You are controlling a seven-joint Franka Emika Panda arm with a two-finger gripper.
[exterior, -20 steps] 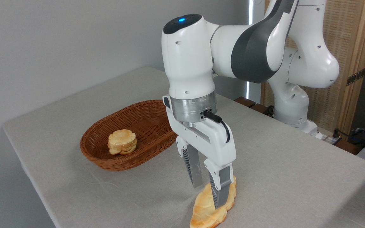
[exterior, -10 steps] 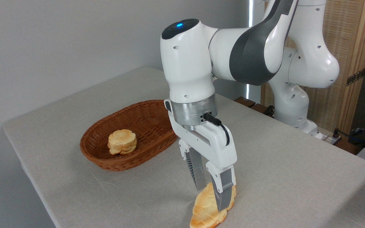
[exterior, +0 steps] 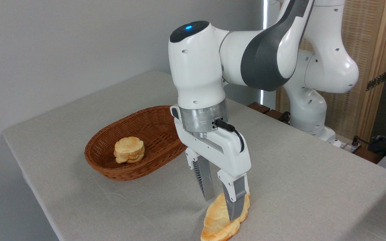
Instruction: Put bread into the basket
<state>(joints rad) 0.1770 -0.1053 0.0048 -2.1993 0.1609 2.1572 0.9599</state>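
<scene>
Brown wicker sits farthest to your left: the basket [exterior: 136,142], oval and shallow, rests on the pale cloth-covered surface [exterior: 313,180] exactly where it was a second ago. Inside it, toward its left end, you can see a small round bun [exterior: 129,150], also unmoved.

Move your eye right and you meet the white arm [exterior: 233,63], bent over so its wrist points down at the near edge of the surface. Compared with half a second ago the wrist has shifted slightly to the left and sunk a touch; a second ago it stood a little more upright.

Below the wrist, the end effector [exterior: 220,204] has its two grey fingers [exterior: 236,198] spread wide over the bread [exterior: 220,221]. A second ago those fingers were spread just as wide; they have since stayed open, with the far finger behind the loaf's upper edge and the near finger over its front face. You are looking at open fingers over the bread.

The bread itself is at the near right of the basket, well apart from it, close to the front edge of the surface. It looks the same as a second ago, lying on the cloth.
</scene>
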